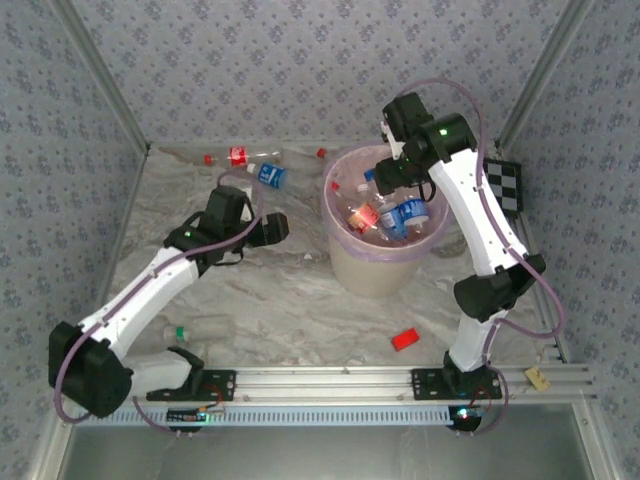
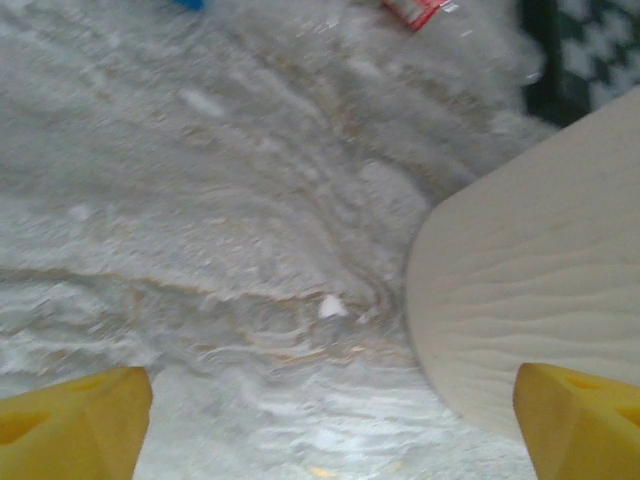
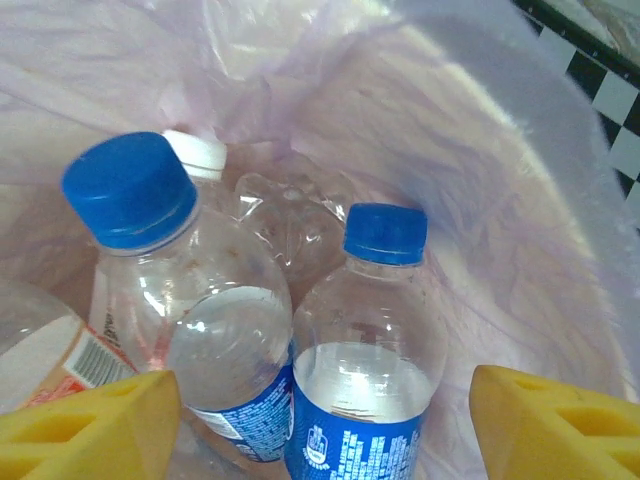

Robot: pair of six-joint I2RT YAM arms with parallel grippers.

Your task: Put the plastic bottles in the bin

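Plastic bottles lie heaped inside the bin, resting on its pink-purple liner. Two of them have blue caps and blue labels and sit side by side. Behind these are a white-capped one and a crumpled clear one. A bottle with a red and white label lies to their left.

The right gripper hangs over the bin's mouth, toward the far side of the rim. Its yellow fingers are spread wide and pinch nothing, and the blue-capped pair lies below them.

The left gripper is just left of the bin, well above the marbled table. Its fingers are also spread apart with nothing between them, and the bin's cream wall is close on its right.

Outside the bin, a red-labelled bottle and a blue-labelled bottle lie on the table to the bin's left, nearer the back wall. A loose red cap sits just beyond the bin's far-left rim. A small red block lies on the near side of the bin, and a checkerboard lies to its right.
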